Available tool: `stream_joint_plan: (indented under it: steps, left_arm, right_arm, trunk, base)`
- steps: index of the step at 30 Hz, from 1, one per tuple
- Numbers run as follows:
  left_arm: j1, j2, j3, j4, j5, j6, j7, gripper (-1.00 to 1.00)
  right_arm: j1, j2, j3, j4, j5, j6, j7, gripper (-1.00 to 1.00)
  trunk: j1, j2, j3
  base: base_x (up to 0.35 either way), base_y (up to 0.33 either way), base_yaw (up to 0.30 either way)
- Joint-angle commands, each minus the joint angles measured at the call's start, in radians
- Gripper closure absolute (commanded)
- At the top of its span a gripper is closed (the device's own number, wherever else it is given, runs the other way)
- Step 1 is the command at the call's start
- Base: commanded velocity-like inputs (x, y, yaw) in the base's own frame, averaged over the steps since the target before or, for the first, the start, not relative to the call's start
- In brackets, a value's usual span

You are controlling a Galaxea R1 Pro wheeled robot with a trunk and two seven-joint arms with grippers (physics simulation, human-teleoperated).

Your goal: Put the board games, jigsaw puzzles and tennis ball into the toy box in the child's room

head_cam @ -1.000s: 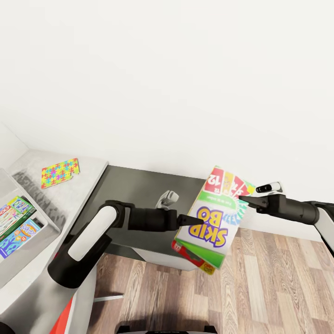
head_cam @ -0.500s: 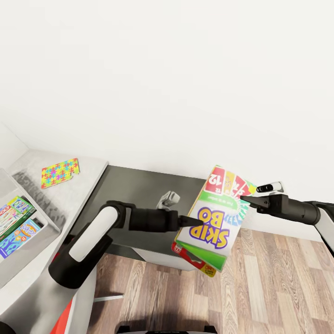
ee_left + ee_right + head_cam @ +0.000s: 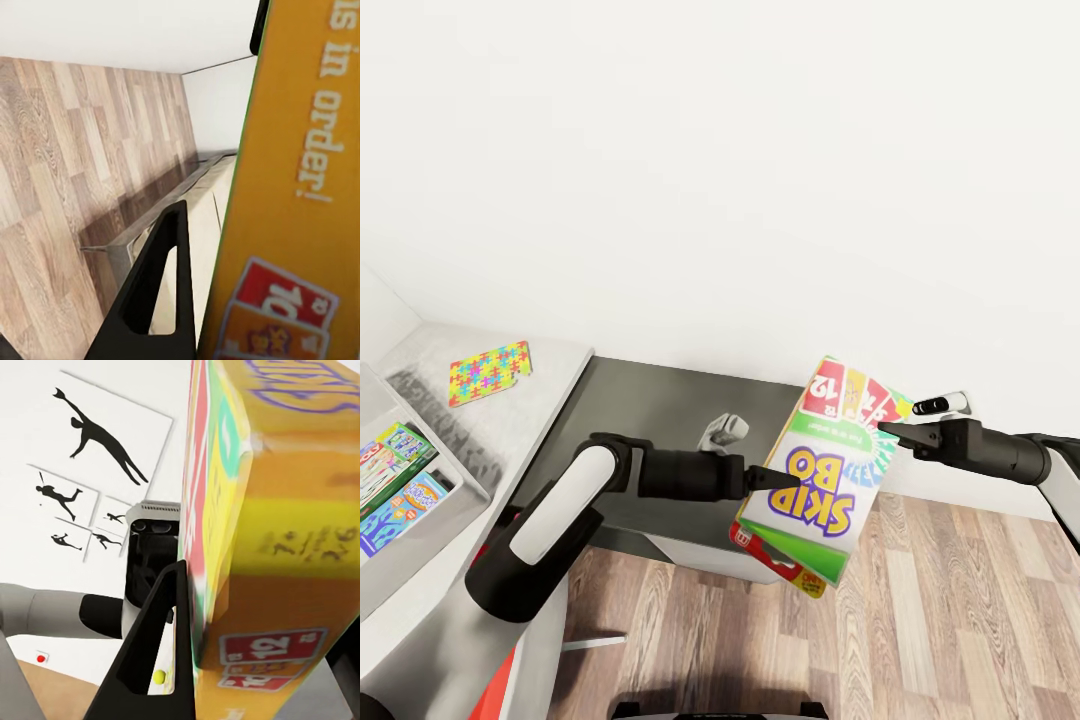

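Note:
A Skip-Bo board game box, white, green and yellow, hangs tilted in the air over the wooden floor. My left gripper is shut on its near-left edge and my right gripper on its far-right edge. A red and yellow edge shows under the box; I cannot tell whether it is a second box. In each wrist view one black finger lies along the box, and the other finger is hidden behind it. A colourful jigsaw puzzle lies on the grey table. The grey toy box at far left holds colourful boxes.
A dark low surface stands between the grey table and the held box, against the white wall. Wooden floor spreads below and to the right. A small white and black camera sits on my right wrist.
The held box and both grippers have wobbled by a few pixels; nothing else differs.

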Motion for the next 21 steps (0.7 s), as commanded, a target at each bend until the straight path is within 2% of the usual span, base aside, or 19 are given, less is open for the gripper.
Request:
stream_joint_plan:
  steps: [1, 15, 16, 21]
  left_arm:
    - [-0.001, 0.0, -0.002, -0.001, 0.013, 0.0, 0.008, 1.0]
    - [-0.001, 0.0, -0.002, -0.001, 0.011, 0.0, 0.007, 1.0]
    - [-0.001, 0.0, -0.002, -0.001, 0.011, 0.0, 0.007, 1.0]
    - [-0.001, 0.0, -0.002, -0.001, 0.011, 0.0, 0.007, 1.0]
  right_arm:
    - [-0.001, 0.0, 0.001, 0.001, -0.008, 0.004, 0.003, 1.0]
    - [-0.001, 0.0, 0.001, 0.001, -0.007, 0.004, 0.003, 1.0]
    - [-0.001, 0.0, 0.001, 0.001, -0.006, 0.004, 0.003, -1.0]
    - [-0.001, 0.0, 0.001, 0.001, -0.003, 0.004, 0.003, -1.0]
  trunk:
    - [0.001, -0.002, -0.001]
    - [0.001, -0.002, -0.001]
    - [0.001, -0.002, -0.001]
    - [0.001, -0.002, -0.001]
  base:
    - [0.0, 0.0, 0.0]
    - [0.0, 0.0, 0.0]
    - [0.0, 0.0, 0.0]
    - [0.0, 0.0, 0.0]
